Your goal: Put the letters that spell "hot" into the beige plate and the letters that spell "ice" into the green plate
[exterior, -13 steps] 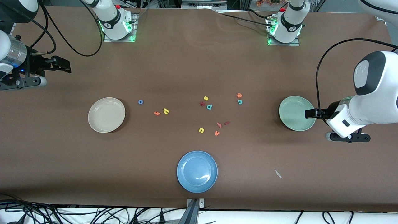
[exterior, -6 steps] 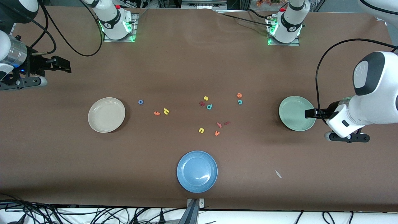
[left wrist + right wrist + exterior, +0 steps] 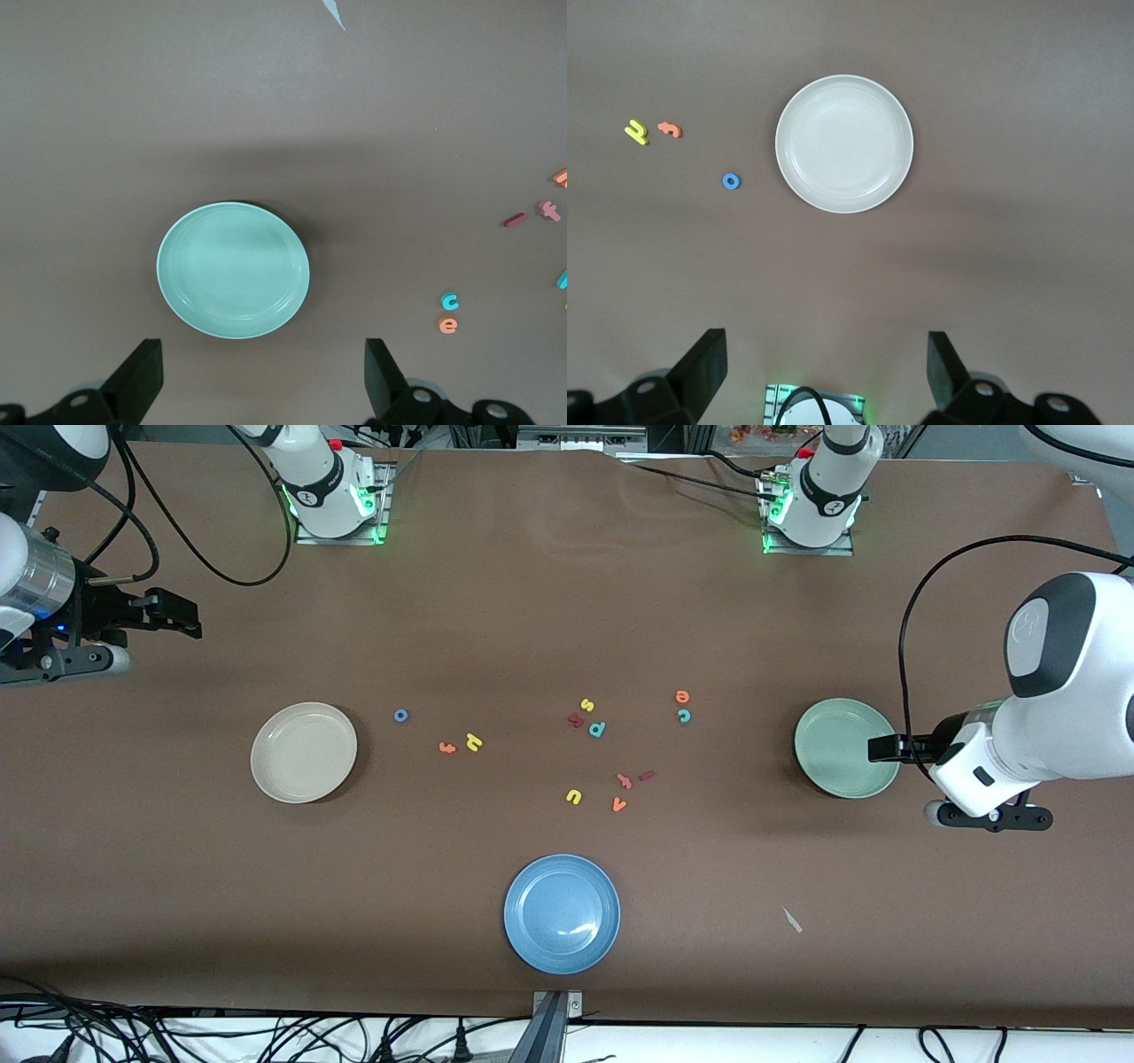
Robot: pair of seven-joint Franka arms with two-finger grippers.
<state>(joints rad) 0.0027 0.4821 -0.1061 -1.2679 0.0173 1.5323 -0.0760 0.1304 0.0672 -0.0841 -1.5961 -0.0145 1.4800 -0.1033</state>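
The beige plate lies empty toward the right arm's end. Beside it are the blue "o", the orange "t" and the yellow "h". The green plate lies empty toward the left arm's end. The orange "e" and teal "c" sit together; the maroon "i" lies nearer the front camera. My left gripper hangs open over the green plate's rim. My right gripper hangs open over bare table.
A blue plate sits near the front edge. Other letters are scattered mid-table: yellow "s", dark red "k", teal "p", a pink letter, yellow "u", orange "v". A pale scrap lies near the blue plate.
The right arm has shifted very slightly; both grippers stay open and no letter or plate has moved.
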